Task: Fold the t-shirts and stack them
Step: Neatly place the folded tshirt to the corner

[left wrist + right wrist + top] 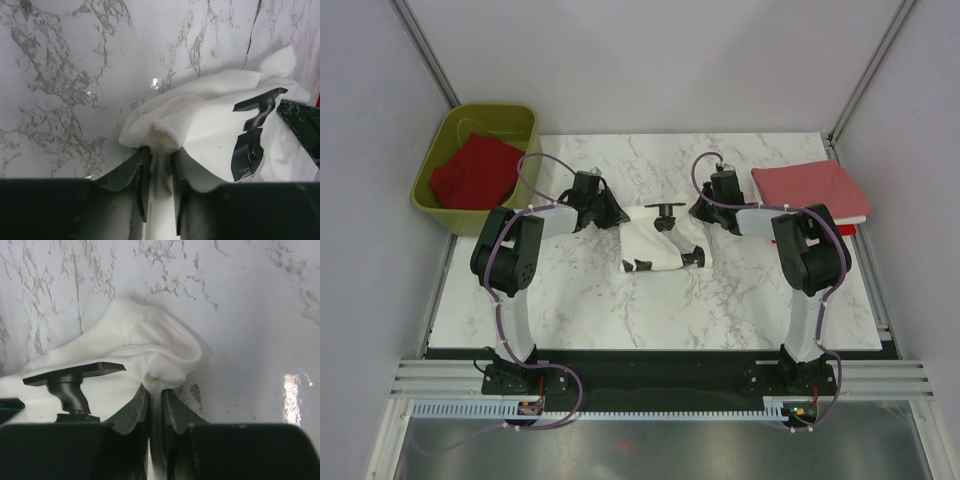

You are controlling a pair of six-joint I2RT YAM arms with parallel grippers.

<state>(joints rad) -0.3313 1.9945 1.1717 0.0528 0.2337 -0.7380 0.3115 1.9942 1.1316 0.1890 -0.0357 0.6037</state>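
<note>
A white t-shirt (660,245) with black marks lies bunched at the middle of the marble table. My left gripper (618,215) sits at its left far corner and my right gripper (696,212) at its right far corner. In the left wrist view the left gripper (161,160) is shut on a fold of the white t-shirt (210,125). In the right wrist view the right gripper (155,392) pinches a bunched edge of the white t-shirt (135,340). A red t-shirt (475,170) lies in the tub. A folded salmon pink t-shirt (810,190) rests at the back right.
The olive-green tub (485,112) stands off the table's back left corner. A sliver of red cloth (847,229) shows under the pink shirt. Grey walls close in the left, right and far sides.
</note>
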